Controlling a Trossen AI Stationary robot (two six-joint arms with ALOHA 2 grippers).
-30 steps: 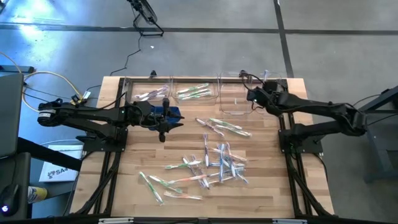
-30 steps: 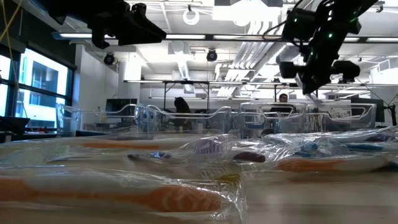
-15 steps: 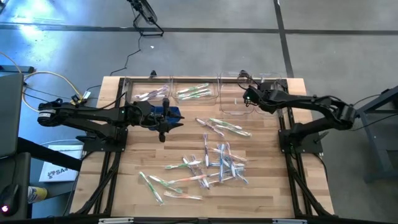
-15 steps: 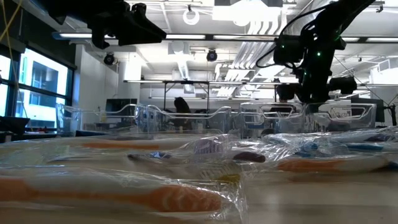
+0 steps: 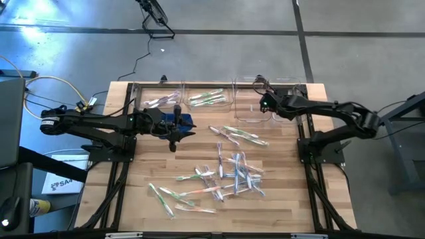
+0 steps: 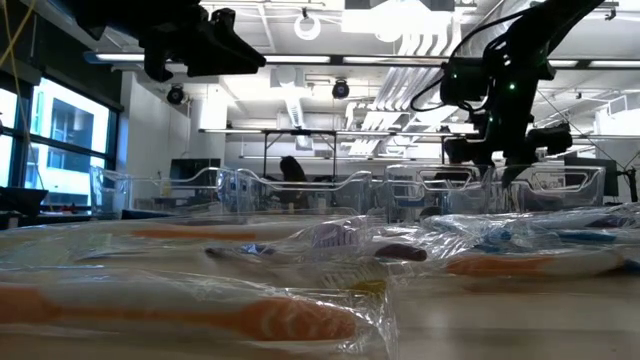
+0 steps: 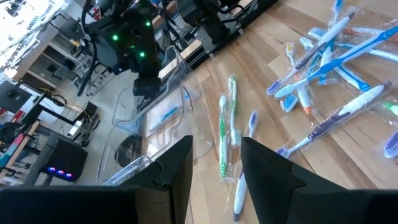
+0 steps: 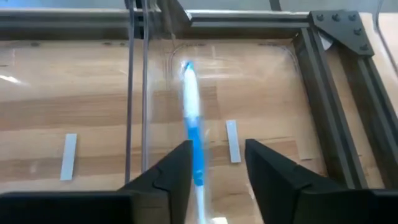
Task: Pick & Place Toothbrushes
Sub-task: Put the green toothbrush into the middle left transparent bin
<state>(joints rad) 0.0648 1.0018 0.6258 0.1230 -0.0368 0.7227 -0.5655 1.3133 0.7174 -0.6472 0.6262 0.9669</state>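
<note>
Over the clear bin (image 5: 254, 106) at the table's far right, right gripper (image 8: 214, 163) parted, gripping nothing, blue toothbrush (image 8: 192, 127) between its fingers lying lengthwise straight ahead inside the bin, left gripper (image 5: 174, 127) well apart.

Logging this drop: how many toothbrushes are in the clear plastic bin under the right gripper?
1. A blue-and-white toothbrush, blurred, shows inside the clear plastic bin, just beyond the right gripper and its open jaws. Parts of the bin outside the wrist view could hide more.
</note>
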